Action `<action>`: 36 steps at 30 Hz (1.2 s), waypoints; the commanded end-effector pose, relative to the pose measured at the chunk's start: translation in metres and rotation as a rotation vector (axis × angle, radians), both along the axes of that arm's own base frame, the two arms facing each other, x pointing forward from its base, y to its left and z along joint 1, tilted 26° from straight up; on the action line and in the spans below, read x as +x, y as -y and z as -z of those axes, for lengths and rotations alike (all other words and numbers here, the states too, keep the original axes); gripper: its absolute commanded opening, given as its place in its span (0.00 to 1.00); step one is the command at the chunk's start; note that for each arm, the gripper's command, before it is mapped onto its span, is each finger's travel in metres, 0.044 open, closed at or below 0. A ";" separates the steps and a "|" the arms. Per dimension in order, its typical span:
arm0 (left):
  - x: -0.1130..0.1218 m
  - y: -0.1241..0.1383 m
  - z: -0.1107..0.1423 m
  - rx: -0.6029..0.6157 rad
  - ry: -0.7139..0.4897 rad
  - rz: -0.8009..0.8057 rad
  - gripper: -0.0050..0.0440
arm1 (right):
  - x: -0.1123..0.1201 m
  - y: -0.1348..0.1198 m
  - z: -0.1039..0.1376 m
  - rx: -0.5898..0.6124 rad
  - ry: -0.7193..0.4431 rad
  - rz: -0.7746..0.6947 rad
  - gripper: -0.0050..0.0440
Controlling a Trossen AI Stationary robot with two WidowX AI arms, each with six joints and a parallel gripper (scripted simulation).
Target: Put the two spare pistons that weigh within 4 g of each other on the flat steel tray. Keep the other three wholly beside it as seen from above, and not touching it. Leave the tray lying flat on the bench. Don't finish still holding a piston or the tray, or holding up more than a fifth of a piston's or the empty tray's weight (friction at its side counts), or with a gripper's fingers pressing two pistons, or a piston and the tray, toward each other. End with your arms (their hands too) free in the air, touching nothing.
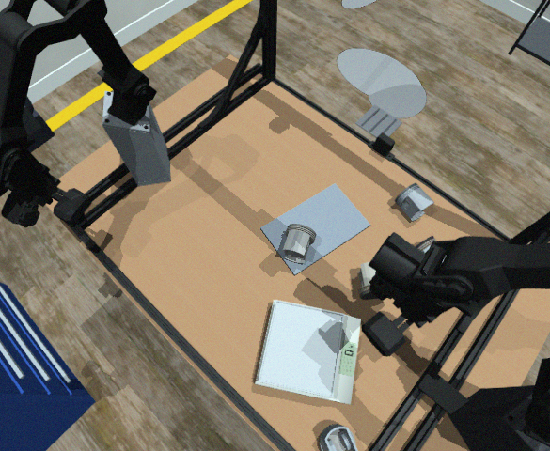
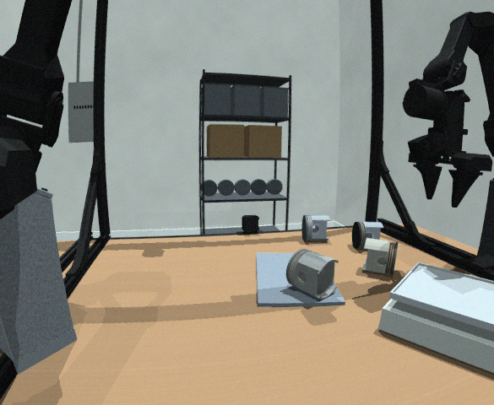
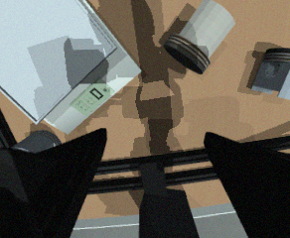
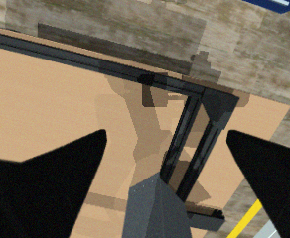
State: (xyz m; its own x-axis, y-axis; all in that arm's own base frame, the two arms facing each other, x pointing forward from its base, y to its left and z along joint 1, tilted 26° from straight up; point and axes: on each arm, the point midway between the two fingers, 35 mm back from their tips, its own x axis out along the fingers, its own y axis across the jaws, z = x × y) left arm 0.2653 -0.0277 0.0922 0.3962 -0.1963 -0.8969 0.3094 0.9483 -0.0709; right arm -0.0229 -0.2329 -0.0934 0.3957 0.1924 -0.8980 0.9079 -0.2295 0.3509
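The flat steel tray [image 1: 336, 209] [image 2: 269, 270] lies on the bench. One piston [image 1: 296, 242] [image 2: 312, 272] lies on its side on it. A second piston [image 1: 413, 201] [image 2: 316, 228] lies beyond the tray near the bench edge. Two more, one [image 1: 366, 279] [image 2: 381, 256] [image 3: 200, 35] and another [image 1: 428, 242] [image 2: 366, 234] [image 3: 281, 74], lie beside the tray, partly hidden by my left arm in the top view. The last piston [image 1: 337, 439] lies at the bench's near edge. My left gripper [image 1: 391, 330] [image 2: 442, 199] [image 3: 156, 136] is open and empty, high beside the scale. My right gripper [image 4: 166, 135] is open and empty over a far bench corner.
A white scale [image 1: 294, 339] [image 2: 452, 300] [image 3: 31, 45] sits between the tray and the last piston, with nothing on its platform. Black frame rails [image 1: 178, 135] [image 4: 185, 144] run along the bench edges. A grey block [image 1: 136, 146] [image 2: 19, 283] stands by the right arm.
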 end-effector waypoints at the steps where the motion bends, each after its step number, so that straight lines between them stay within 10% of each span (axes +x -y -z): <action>1: -0.002 0.015 -0.003 0.035 0.021 0.078 0.87 | 0.000 0.000 0.000 0.001 0.001 0.000 1.00; 18: -0.007 0.089 -0.017 0.192 0.099 0.432 0.87 | 0.000 0.000 0.000 0.001 0.001 0.000 1.00; 36: -0.013 0.167 -0.031 0.192 0.099 0.432 0.87 | 0.000 0.000 0.000 0.001 0.001 0.000 1.00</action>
State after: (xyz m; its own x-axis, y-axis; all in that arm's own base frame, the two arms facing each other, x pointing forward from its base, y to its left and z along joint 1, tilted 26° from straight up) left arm 0.2531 -0.1811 0.1218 0.4036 -0.1979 -0.8933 0.6724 0.7262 0.1430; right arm -0.0229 -0.2329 -0.0934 0.3957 0.1924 -0.8980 0.9079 -0.2295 0.3509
